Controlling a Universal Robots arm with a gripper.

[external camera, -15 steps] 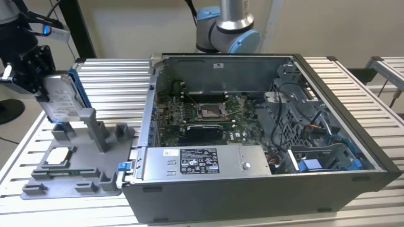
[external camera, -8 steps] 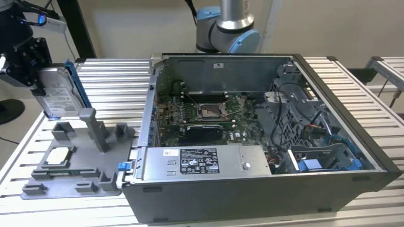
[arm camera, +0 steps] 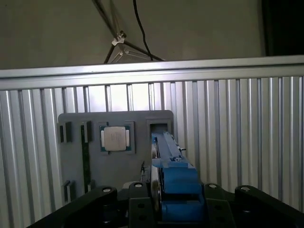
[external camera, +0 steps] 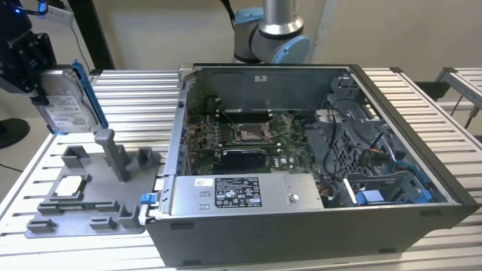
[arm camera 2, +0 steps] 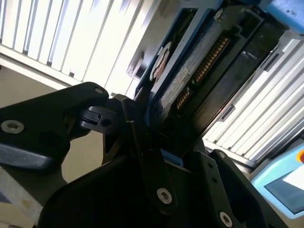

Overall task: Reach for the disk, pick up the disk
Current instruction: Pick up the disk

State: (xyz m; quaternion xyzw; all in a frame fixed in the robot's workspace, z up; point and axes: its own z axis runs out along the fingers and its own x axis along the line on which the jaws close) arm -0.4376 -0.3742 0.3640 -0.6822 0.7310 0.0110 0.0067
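Disk [external camera: 66, 104] is clear of the tray and clamped in the gripper [external camera: 34, 79].

Exterior view: the disk hangs on edge in the air, white label showing and blue frame along one side. It is above the grey tray [external camera: 83, 195] at the exterior view's left, apart from the tray's posts and well apart from the open computer case [external camera: 301, 152]. Second wrist view: the fingers [arm camera 2: 137, 130] are closed on the disk's flat faces near one end. First wrist view: the disk's blue edge sits between the jaws, in line with the tray's open slot; the chip [arm camera: 115, 137] lies in the pocket beside it. Judgement: the pick-up looks done. With an end grip, a good hold needs a firm squeeze, the disk kept vertical, slow travel, and a margin from the tall post.
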